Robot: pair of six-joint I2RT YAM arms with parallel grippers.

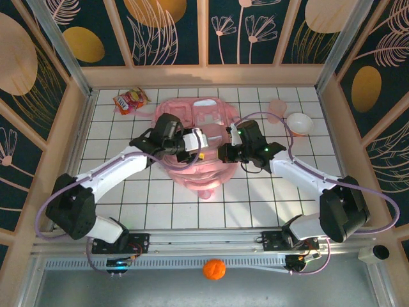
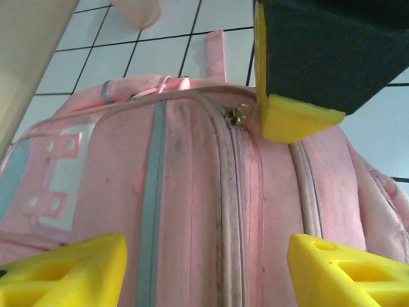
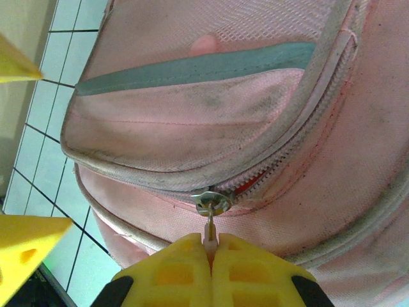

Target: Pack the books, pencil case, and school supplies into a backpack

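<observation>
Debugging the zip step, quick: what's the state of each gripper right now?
Left gripper: open, empty, over the backpack.
Right gripper: shut on the zipper pull.

No text, number or brand can be read. Print is seen on the snack bag (image 1: 130, 100), but it is too small to be made out. No legible lettering is seen on the backpack (image 1: 204, 115).
</observation>
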